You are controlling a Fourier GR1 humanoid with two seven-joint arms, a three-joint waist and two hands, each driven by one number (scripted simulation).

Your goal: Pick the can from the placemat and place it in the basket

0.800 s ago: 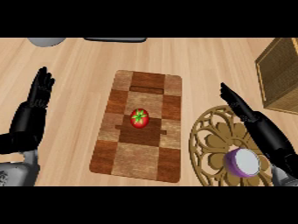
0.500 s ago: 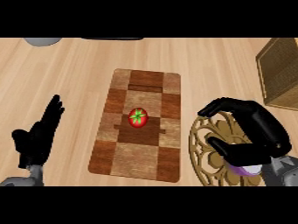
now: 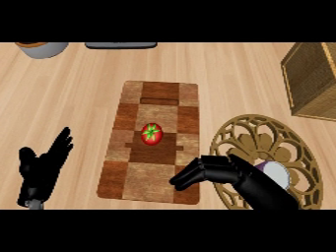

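There is just the one view here, taken from the robot's head and looking steeply down onto the worktop [image 3: 76,103]. It faces away from the robot, so the worktop's far edge lies along the top and the near edge runs along the bottom, where both forearms come in. The left hand [image 3: 43,170] shows at the lower left and the right hand [image 3: 214,173] at the lower right, unmirrored. The camera sits near enough that the cutting board fills the middle, while the basket [image 3: 319,83] at the right edge and a pot [image 3: 41,48] at the far left corner are cut off.
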